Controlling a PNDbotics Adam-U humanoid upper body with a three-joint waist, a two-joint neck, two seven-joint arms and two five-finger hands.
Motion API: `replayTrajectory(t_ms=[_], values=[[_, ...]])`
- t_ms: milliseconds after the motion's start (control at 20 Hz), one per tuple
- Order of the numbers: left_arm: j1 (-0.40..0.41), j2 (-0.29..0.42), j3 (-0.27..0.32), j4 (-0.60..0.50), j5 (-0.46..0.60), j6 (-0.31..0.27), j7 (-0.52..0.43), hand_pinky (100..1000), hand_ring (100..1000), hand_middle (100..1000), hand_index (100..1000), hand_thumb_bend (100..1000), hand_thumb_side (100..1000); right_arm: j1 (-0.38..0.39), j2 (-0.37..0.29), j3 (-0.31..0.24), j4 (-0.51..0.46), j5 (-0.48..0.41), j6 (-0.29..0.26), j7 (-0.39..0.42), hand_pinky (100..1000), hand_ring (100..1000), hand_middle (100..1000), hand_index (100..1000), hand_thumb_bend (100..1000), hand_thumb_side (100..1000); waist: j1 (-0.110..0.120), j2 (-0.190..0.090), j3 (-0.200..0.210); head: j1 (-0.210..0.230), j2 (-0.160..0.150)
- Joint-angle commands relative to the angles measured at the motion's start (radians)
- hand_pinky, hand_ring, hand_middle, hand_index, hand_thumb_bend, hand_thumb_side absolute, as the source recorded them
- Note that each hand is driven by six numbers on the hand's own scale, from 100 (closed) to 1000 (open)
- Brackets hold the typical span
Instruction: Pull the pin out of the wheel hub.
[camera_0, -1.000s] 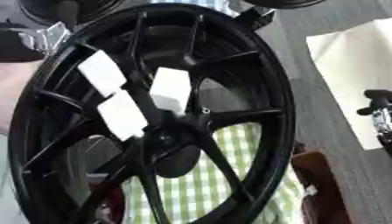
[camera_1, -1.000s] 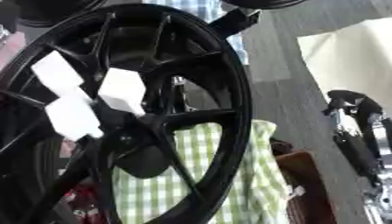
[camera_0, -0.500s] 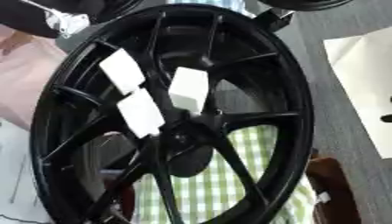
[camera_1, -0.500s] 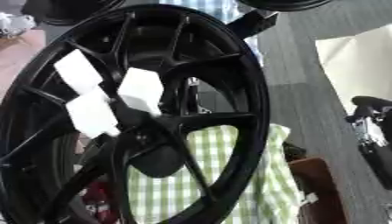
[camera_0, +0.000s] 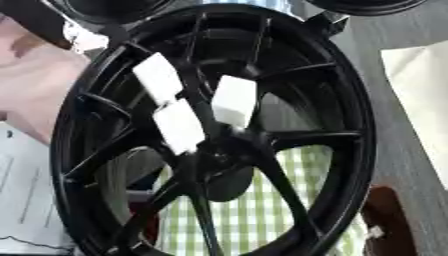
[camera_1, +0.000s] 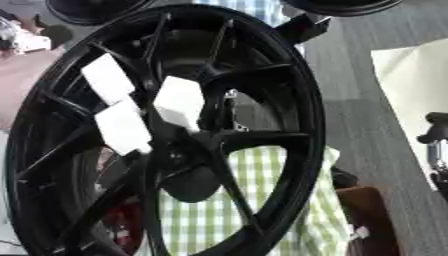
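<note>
A black wheel (camera_1: 166, 135) fills the view, its hub (camera_1: 188, 150) at centre beside three white tags (camera_1: 122, 125); the pin cannot be made out; far right, well clear of the hub, the right hand (camera_1: 435, 145) shows at the edge, finger state unreadable; the left hand shows partly at the top-left edge.

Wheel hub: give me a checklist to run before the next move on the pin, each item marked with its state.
1. Wheel in view, filling the picture: ok.
2. Hub visible at the spoke centre: ok.
3. Pin located on the hub: cannot tell.
4. White tags on the spokes clear of the hub centre: ok.
5. Right hand near the hub: not ok, at the right edge.
6. Left hand in sight: ok, partly.
</note>
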Motion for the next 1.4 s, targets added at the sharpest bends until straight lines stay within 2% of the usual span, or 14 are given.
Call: replayTrajectory(t_ms=[50, 200, 550, 650, 900, 1100, 1250, 1350, 1400], values=[[-0.009, 0.044, 0.012, -0.043, 0.047, -0.062, -0.106, 889, 818, 771, 828, 244, 348, 0.002, -0.027, -0.007, -0.013, -0.003, -0.003, -0.001, 882, 648, 777, 758, 100, 754, -0.016, -0.082, 0.0, -0.005, -0.012], [0.003, 0.056, 0.003, -0.072, 0.053, -0.071, -0.107, 897, 828, 774, 832, 271, 418, 0.003, -0.026, -0.005, -0.013, -0.001, 0.001, 0.001, 882, 648, 777, 758, 100, 758, -0.012, -0.082, -0.002, -0.01, -0.014], [0.048, 0.087, -0.019, -0.144, 0.098, -0.087, -0.107, 905, 827, 780, 843, 165, 586, 0.001, -0.022, 0.0, -0.013, 0.004, 0.009, 0.006, 882, 648, 777, 758, 100, 765, -0.003, -0.078, -0.013, -0.018, -0.017], [0.066, 0.104, -0.022, -0.194, 0.119, -0.086, -0.107, 901, 824, 780, 842, 181, 566, 0.0, -0.02, 0.002, -0.013, 0.006, 0.011, 0.008, 882, 648, 777, 758, 100, 767, -0.001, -0.077, -0.015, -0.019, -0.017], [0.099, 0.135, -0.03, -0.285, 0.125, -0.069, -0.107, 900, 827, 791, 847, 188, 632, -0.004, -0.022, 0.01, -0.013, 0.005, 0.011, 0.017, 882, 648, 777, 758, 100, 768, 0.0, -0.076, -0.019, -0.017, -0.022], [0.108, 0.143, -0.025, -0.304, 0.118, -0.059, -0.107, 906, 838, 803, 857, 251, 712, -0.004, -0.022, 0.013, -0.013, 0.005, 0.011, 0.022, 882, 647, 777, 758, 100, 770, 0.001, -0.077, -0.019, -0.014, -0.021], [0.112, 0.144, -0.022, -0.306, 0.092, -0.062, -0.107, 918, 860, 801, 868, 315, 672, -0.004, -0.021, 0.017, -0.013, 0.006, 0.013, 0.027, 882, 647, 777, 758, 100, 774, 0.0, -0.076, -0.019, -0.012, -0.021], [0.113, 0.143, -0.019, -0.305, 0.076, -0.067, -0.107, 918, 860, 801, 868, 315, 672, -0.003, -0.021, 0.019, -0.013, 0.008, 0.014, 0.029, 882, 647, 777, 758, 100, 774, 0.0, -0.075, -0.02, -0.012, -0.021], [0.112, 0.142, -0.018, -0.304, 0.071, -0.068, -0.107, 917, 862, 793, 875, 349, 623, -0.003, -0.02, 0.019, -0.013, 0.009, 0.014, 0.029, 882, 647, 777, 757, 100, 775, 0.0, -0.075, -0.02, -0.012, -0.021]])
